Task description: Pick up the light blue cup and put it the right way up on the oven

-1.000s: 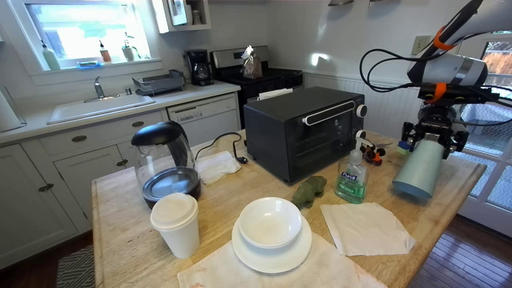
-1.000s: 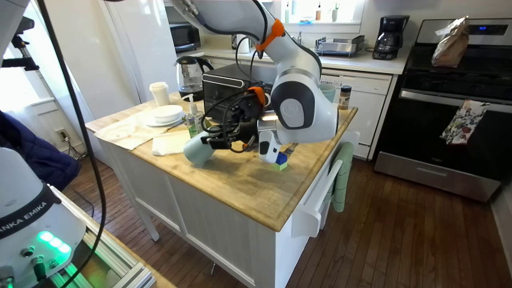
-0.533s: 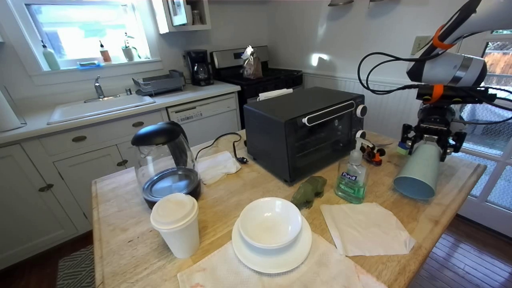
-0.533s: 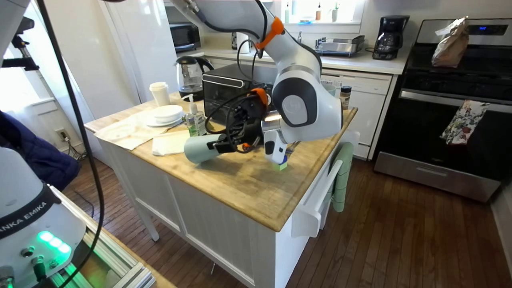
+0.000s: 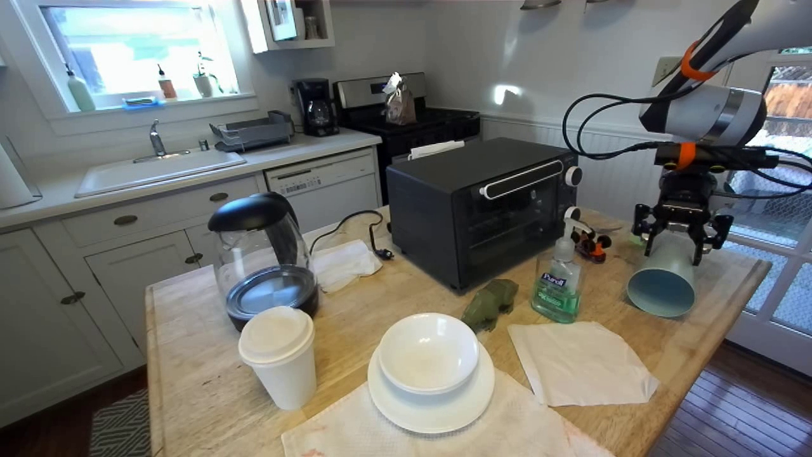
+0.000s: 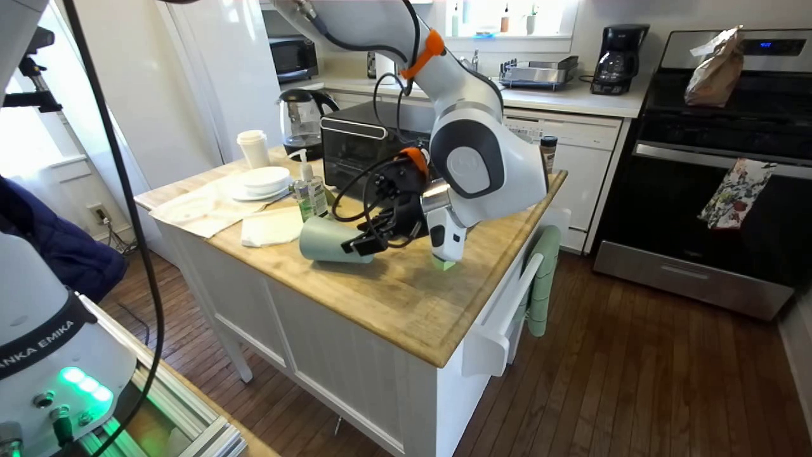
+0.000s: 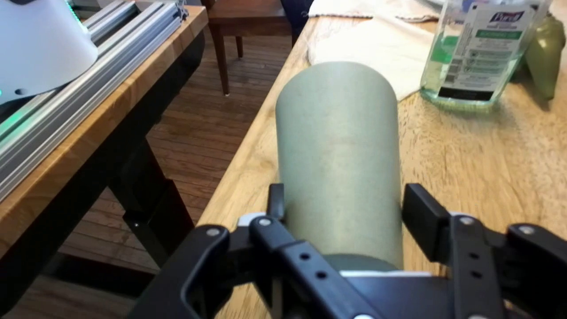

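A light blue cup (image 7: 340, 155), tall, smooth and without a handle, is seen lying on its side at the right of the wooden counter (image 5: 349, 330) in an exterior view, its mouth turned to the near side and its narrower base to the far side. By that base end it appears to be clasped in the pincer (image 7: 342, 200): the jaws are set partly apart, about the cup's width, and in the wrist view each flank is met by a black pad with no clear gap. Whether the whole length of the wall is resting on the wood cannot be told. The oven (image 5: 479, 212), black and boxy, is placed left of the cup and farther back, with a sanitizer bottle (image 5: 557, 295) between the two and a napkin (image 5: 587, 365) on the near side.

Judging by its look, the cup is made of thin plastic: light, fairly stiff, hardly breakable, yet smooth enough to be swivelled between the pads. Only a mild squeeze should be needed. For the base to be set down on the oven, it must be left free, so the wall would probably be better taken across the middle or nearer the rim.
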You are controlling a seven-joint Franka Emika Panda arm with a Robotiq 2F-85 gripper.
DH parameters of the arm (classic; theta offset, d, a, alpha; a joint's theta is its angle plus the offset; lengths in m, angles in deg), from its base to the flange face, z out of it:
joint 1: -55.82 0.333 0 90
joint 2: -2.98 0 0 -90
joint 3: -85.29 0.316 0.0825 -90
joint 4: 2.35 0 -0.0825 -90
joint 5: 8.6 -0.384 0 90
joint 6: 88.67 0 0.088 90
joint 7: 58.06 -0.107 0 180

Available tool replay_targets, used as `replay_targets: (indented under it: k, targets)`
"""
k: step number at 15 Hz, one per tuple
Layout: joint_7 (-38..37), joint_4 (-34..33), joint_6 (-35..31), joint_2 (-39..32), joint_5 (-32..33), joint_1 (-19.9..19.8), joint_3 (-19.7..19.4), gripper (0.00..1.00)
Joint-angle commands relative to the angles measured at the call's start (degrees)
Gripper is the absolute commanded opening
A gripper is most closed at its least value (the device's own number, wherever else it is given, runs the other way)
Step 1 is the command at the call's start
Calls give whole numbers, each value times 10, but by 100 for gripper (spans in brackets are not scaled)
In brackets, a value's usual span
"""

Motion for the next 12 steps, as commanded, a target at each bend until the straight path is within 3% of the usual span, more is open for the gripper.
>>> replay_targets:
  k: [1, 7, 8, 12]
  targets:
    - [-19, 1, -51, 7, 37, 22, -5, 44]
    - [-24, 18, -87, 39, 70, 40, 7, 44]
    - [-23, 22, -95, 49, 74, 45, 9, 92]
    - [-27, 29, -96, 85, 94, 65, 16, 100]
